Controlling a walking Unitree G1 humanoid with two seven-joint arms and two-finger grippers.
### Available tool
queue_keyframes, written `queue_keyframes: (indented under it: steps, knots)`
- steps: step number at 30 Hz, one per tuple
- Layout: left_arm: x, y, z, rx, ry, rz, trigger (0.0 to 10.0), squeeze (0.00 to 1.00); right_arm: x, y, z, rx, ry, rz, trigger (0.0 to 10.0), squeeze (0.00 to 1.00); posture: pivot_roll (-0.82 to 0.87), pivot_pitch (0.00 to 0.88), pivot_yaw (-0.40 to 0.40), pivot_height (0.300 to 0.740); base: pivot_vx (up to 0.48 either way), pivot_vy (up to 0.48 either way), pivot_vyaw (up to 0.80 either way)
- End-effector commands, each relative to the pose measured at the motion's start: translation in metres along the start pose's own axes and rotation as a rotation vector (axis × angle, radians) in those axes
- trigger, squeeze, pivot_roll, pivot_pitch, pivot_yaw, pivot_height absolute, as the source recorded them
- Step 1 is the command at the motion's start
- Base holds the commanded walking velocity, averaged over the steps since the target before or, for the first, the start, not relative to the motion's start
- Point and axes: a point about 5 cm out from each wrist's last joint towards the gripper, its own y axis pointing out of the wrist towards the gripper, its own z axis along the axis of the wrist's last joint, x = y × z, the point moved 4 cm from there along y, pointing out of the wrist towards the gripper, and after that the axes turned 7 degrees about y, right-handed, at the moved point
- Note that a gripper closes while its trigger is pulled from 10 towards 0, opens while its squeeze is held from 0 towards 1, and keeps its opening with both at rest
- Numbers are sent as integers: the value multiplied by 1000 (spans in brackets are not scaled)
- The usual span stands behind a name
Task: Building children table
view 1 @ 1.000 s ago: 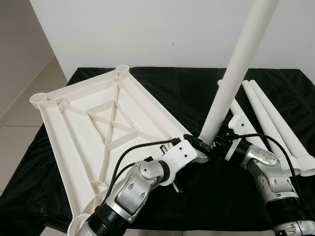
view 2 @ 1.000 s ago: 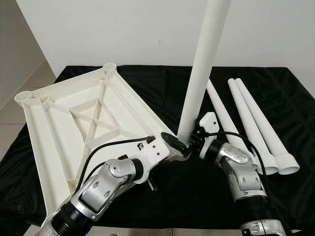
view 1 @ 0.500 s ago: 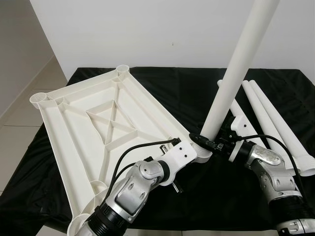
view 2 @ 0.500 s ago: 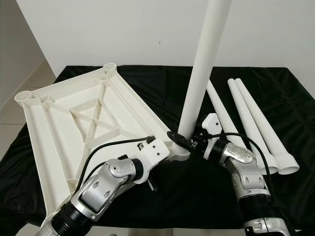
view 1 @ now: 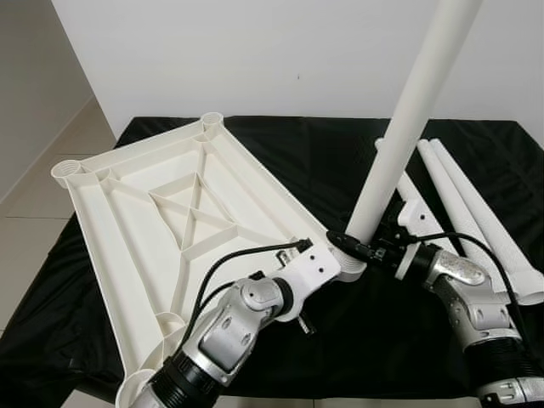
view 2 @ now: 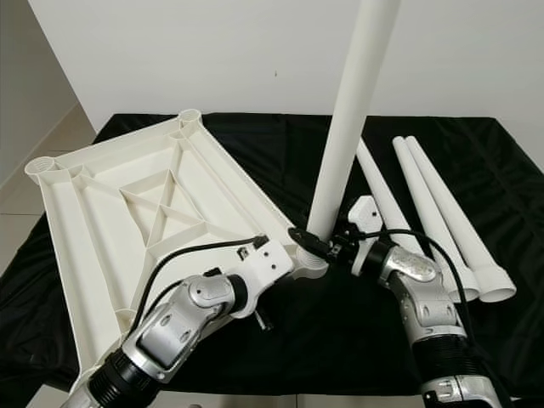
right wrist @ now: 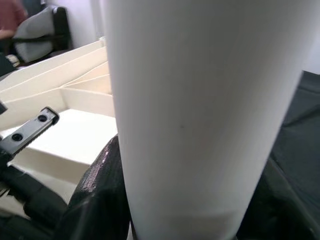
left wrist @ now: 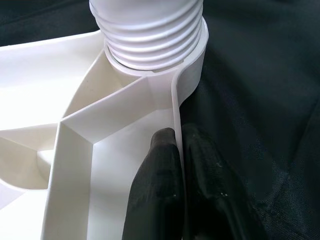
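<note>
Tabletop lies upside down on black cloth; the upright leg runs out of frame above. Left gripper pinches its rim near the corner socket; right gripper clasps the leg's base.

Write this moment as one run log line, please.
left gripper: shut on tabletop rim | right gripper: shut on table leg | leg: threaded end in corner socket, leaning | spare legs: on black cloth
</note>
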Motion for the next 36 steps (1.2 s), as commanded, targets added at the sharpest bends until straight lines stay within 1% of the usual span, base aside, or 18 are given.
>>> queue_keyframes:
  steps: [1, 3, 4, 5, 6, 10, 11, 16, 18, 19, 20, 22, 25, 26, 29, 30, 36]
  knots:
    - [9, 1, -7, -8, -11, -20, 10000, 0, -2, 1, -4, -9, 21, -4, 10000, 0, -98, 74, 13, 740, 0, 0, 0]
    - [10, 1, -7, -6, -17, -16, 10000, 0, -9, 4, -1, 34, 50, -61, 10000, 0, -97, 74, 7, 740, 0, 0, 0]
    - [10, 1, -7, -6, -17, -16, 10000, 0, -9, 4, -1, 34, 50, -61, 10000, 0, -97, 74, 7, 740, 0, 0, 0]
    - [11, 1, -7, -6, -23, -13, 10000, 0, -14, 7, 0, 60, 56, -141, 10000, 0, -99, 78, 6, 740, 0, 0, 0]
    - [11, 1, -7, -6, -23, -13, 10000, 0, -14, 7, 0, 60, 56, -141, 10000, 0, -99, 78, 6, 740, 0, 0, 0]
    - [12, 1, -7, -6, -29, -14, 10000, 0, -17, 11, 0, 79, 55, -271, 10000, 0, -102, 81, 6, 740, 0, 0, 0]
    - [12, 1, -7, -6, -29, -14, 10000, 0, -17, 11, 0, 79, 55, -271, 10000, 0, -102, 81, 6, 740, 0, 0, 0]
    - [13, 1, -7, -7, -33, -15, 10000, 0, -27, 18, 4, 111, 54, -402, 10000, 0, -101, 87, 5, 740, 0, 0, 0]
    - [13, 1, -7, -7, -33, -15, 10000, 0, -27, 18, 4, 111, 54, -402, 10000, 0, -101, 87, 5, 740, 0, 0, 0]
    - [13, 1, -7, -8, -34, -15, 10000, 0, -28, 19, 5, 114, 59, -458, 10000, 0, -101, 95, 5, 740, 0, 0, 0]
    - [13, 1, -7, -8, -34, -15, 10000, 0, -28, 19, 5, 114, 59, -458, 10000, 0, -101, 95, 5, 740, 0, 0, 0]
    - [14, 0, -7, -8, -36, -16, 10000, 0, -30, 19, 0, 106, 77, -628, 10000, 0, -101, 95, 5, 740, 0, 0, 0]
    - [14, 0, -7, -8, -36, -16, 10000, 0, -32, 20, -1, 105, 87, -651, 10000, 0, -96, 99, 7, 740, 0, 0, 0]
    - [14, 0, -7, -8, -37, -16, 10000, 0, -35, 22, -1, 107, 104, -664, 10000, 0, -95, 99, 10, 740, 0, 0, 0]
    - [14, 0, -7, -9, -38, -16, 10000, 0, -38, 23, -2, 112, 125, -658, 10000, 0, -95, 102, 12, 740, 0, 0, 0]
    - [14, -1, -7, -10, -38, -17, 10000, 0, -39, 23, -1, 121, 143, -648, 10000, 1000, -95, 102, 12, 740, 0, 0, 0]
    - [14, -1, -7, -10, -37, -18, 10000, 0, -38, 22, 1, 136, 162, -620, 10000, 1000, -100, 105, 15, 740, 0, 0, 0]
